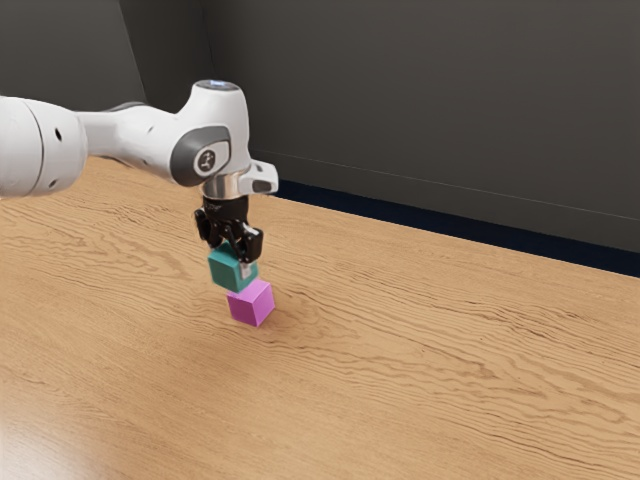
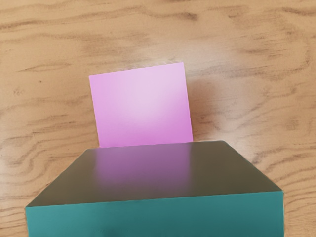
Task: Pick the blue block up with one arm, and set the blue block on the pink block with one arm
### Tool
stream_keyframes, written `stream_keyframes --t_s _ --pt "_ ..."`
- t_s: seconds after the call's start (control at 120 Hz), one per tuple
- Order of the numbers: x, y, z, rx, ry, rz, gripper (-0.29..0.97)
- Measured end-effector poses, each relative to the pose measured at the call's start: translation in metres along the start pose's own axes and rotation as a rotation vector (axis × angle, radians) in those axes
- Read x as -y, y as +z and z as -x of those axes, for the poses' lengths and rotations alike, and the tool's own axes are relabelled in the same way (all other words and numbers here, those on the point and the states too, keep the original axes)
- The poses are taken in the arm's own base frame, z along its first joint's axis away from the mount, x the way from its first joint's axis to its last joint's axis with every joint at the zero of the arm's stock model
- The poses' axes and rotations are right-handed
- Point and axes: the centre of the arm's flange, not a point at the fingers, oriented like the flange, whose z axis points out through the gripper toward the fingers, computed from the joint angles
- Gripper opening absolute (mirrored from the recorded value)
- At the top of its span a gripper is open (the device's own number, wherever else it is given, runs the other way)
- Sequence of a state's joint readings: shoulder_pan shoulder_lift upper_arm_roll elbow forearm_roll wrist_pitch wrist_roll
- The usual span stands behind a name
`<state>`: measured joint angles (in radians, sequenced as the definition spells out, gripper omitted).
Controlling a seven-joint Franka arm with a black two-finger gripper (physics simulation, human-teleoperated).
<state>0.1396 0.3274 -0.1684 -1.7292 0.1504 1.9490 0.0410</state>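
A teal-blue block (image 1: 231,269) hangs in the air with my black gripper (image 1: 236,258) shut on it. Just below it and slightly toward the exterior view's right, a pink block (image 1: 251,302) rests on the wooden table (image 1: 420,340). The two blocks look close, and I cannot tell whether they touch. In the wrist view the teal-blue block (image 2: 158,192) is large and near under my hand, and the pink block's top face (image 2: 140,105) shows beyond it on the wood.
The table's far edge (image 1: 450,225) runs along a dark wall at the back. Bare wood spreads to the exterior view's right and toward the front around the two blocks.
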Motion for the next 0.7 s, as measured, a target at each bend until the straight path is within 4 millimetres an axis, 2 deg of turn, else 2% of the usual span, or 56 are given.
stream_keyframes --t_s 0.15,0.317,0.567,0.7 --pt "0.006 -0.001 -0.011 -0.011 0.071 -0.005 0.37" --pt "0.013 0.007 -0.023 -0.011 0.121 0.006 0.37" --pt "0.012 0.025 -0.030 0.004 0.150 0.037 0.37" --pt "0.015 0.025 -0.031 0.000 0.137 0.052 0.37"
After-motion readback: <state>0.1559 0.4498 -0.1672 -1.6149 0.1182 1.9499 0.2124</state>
